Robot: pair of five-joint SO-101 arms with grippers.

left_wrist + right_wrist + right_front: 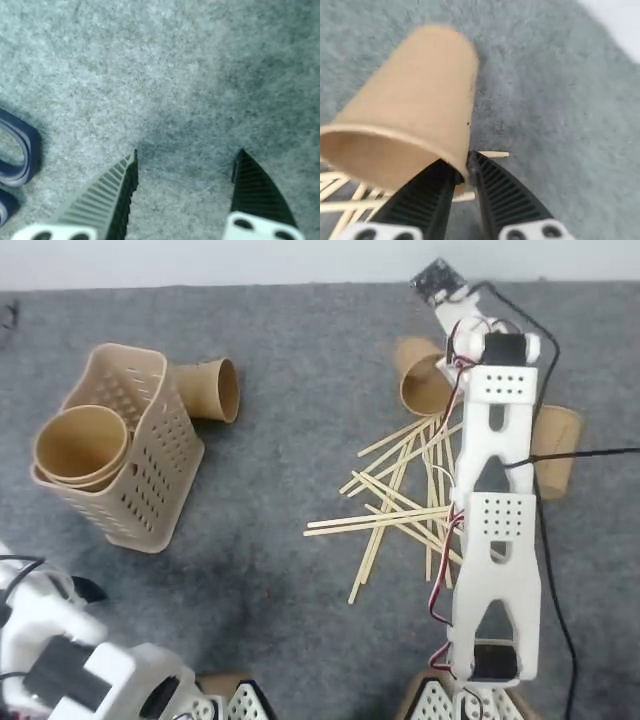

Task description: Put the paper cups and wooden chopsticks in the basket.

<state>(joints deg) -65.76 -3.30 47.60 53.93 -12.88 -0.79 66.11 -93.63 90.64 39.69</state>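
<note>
My right gripper [465, 167] is shut on the rim of a brown paper cup [415, 110] that is held tilted above the far right of the mat [420, 375]. Wooden chopsticks [400, 510] are scattered just in front of that cup, and some show under it [340, 200]. The tan slotted basket [150, 430] stands at the left with nested paper cups [82, 445] inside. Another cup [212, 390] lies on its side against the basket's right side. One more cup [556, 450] lies partly hidden under the right arm. My left gripper [185, 160] is open over bare grey mat.
The grey felt mat [290, 360] covers the table. A dark blue looped object [20, 150] lies close to the left gripper. The left arm's white body [70, 660] sits at the near left corner. Open mat lies between the basket and the chopsticks.
</note>
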